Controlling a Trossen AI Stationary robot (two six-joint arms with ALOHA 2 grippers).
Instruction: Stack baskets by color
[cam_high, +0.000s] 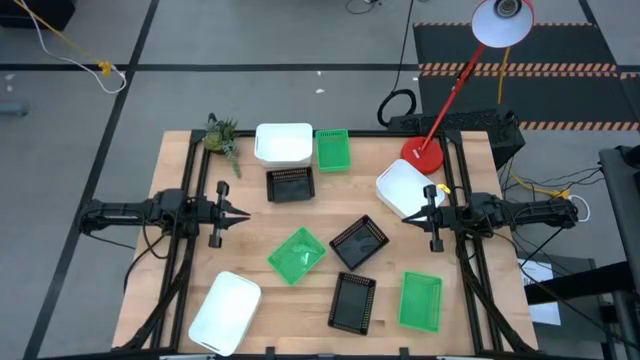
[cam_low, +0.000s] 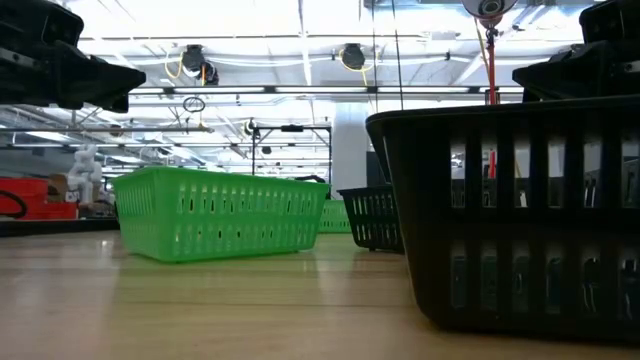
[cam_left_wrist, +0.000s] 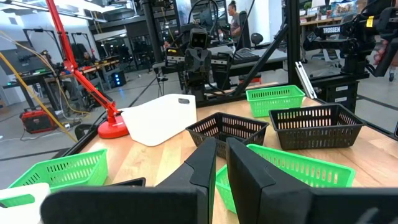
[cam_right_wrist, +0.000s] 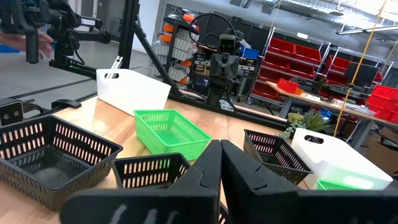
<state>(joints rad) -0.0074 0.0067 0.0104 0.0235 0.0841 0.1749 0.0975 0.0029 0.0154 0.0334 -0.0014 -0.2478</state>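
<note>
Here the left gripper hangs nearly closed, holding nothing, with bare table before it. The baskets lie scattered ahead. The right gripper, clenched and empty, hovers near a white basket's edge.

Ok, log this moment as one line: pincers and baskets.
left pincer: nearly shut, empty, left side | right pincer: shut, empty, beside white basket | baskets: nine, none stacked

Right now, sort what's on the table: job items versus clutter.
Job: three white baskets; three green baskets; three black baskets.
Clutter: red lamp base; plant sprig.
</note>
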